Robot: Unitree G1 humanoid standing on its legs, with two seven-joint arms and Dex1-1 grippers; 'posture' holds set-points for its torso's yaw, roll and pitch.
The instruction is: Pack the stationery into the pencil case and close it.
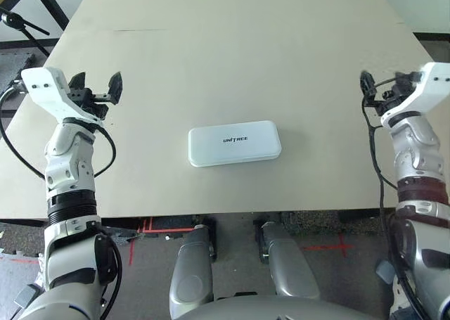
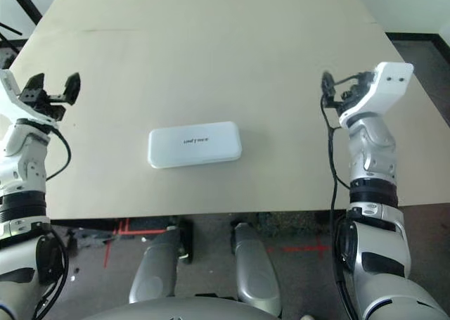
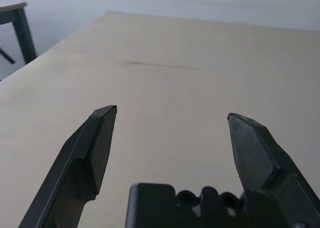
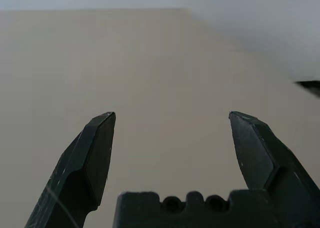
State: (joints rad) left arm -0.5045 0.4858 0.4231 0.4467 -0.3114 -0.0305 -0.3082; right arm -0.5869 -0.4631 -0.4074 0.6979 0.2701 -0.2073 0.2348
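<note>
The white pencil case point(image 1: 234, 143), printed "UNITREE", lies flat with its lid down near the table's front edge, midway between my arms. The stationery is out of view. My left gripper point(image 1: 97, 81) is raised over the table's left side, well left of the case, open and holding nothing. In the left wrist view its fingers point(image 3: 95, 143) spread wide over bare tabletop. My right gripper point(image 2: 341, 86) hangs over the right side, equally far from the case. Its fingers point(image 4: 92, 153) also stand open with nothing between them.
The beige table point(image 1: 211, 46) stretches far back behind the case. A black stand point(image 1: 21, 21) stands off the table's far left corner. Red tape marks point(image 1: 330, 248) lie on the floor below the front edge.
</note>
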